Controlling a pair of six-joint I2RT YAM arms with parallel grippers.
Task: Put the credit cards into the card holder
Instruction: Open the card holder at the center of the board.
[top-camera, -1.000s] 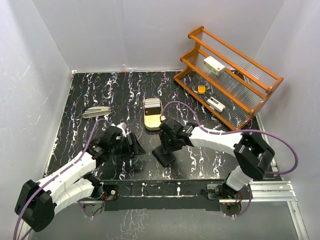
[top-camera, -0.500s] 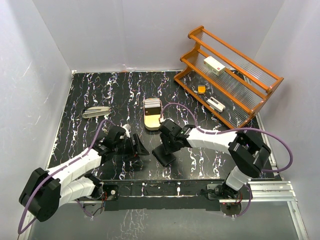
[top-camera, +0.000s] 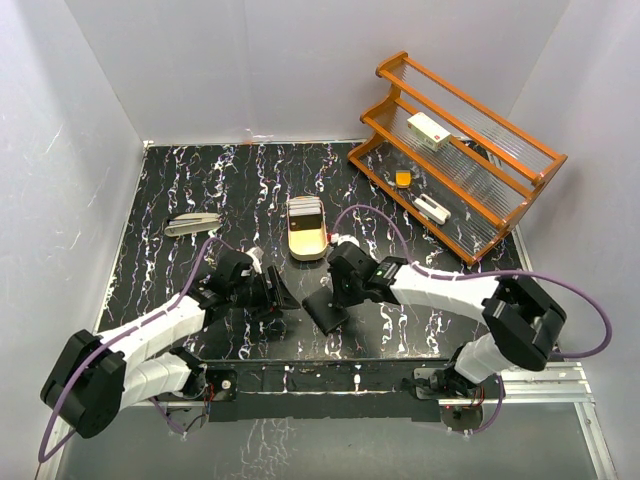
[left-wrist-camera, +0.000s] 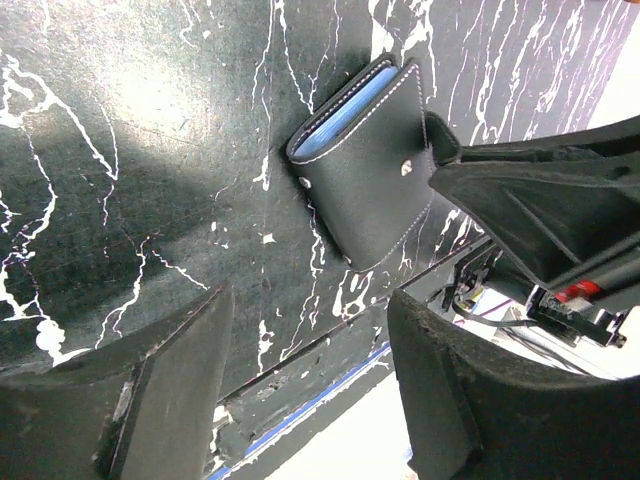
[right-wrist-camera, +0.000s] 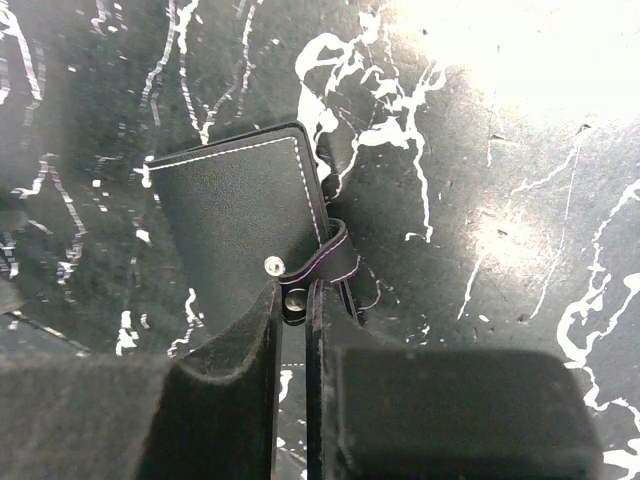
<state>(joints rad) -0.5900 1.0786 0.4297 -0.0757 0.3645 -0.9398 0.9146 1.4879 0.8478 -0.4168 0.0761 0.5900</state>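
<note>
The card holder (top-camera: 327, 309), a black bifold wallet, lies closed on the marbled table near the front edge. In the left wrist view the card holder (left-wrist-camera: 372, 190) shows light blue plastic sleeves (left-wrist-camera: 357, 100) between its flaps. My right gripper (top-camera: 336, 287) is shut on its snap strap (right-wrist-camera: 322, 268), with the gripper (right-wrist-camera: 293, 300) pinching the tab beside the card holder (right-wrist-camera: 232, 225). My left gripper (top-camera: 272, 293) is open and empty just left of the wallet, and in its own view the left gripper (left-wrist-camera: 310, 340) has wide-set jaws. Pale cards (top-camera: 303, 210) stand in a cream tray.
The cream oval-ended tray (top-camera: 306, 246) sits behind the wallet. A flat grey object (top-camera: 192, 222) lies at the left. A wooden rack (top-camera: 455, 150) at the back right holds a white box with a red mark (top-camera: 430, 130), an orange item (top-camera: 403, 178) and a white piece (top-camera: 432, 208).
My left gripper has moved right, closer to the wallet. My right arm's elbow has swung right while its gripper stays at the wallet's strap. The wallet stays put.
</note>
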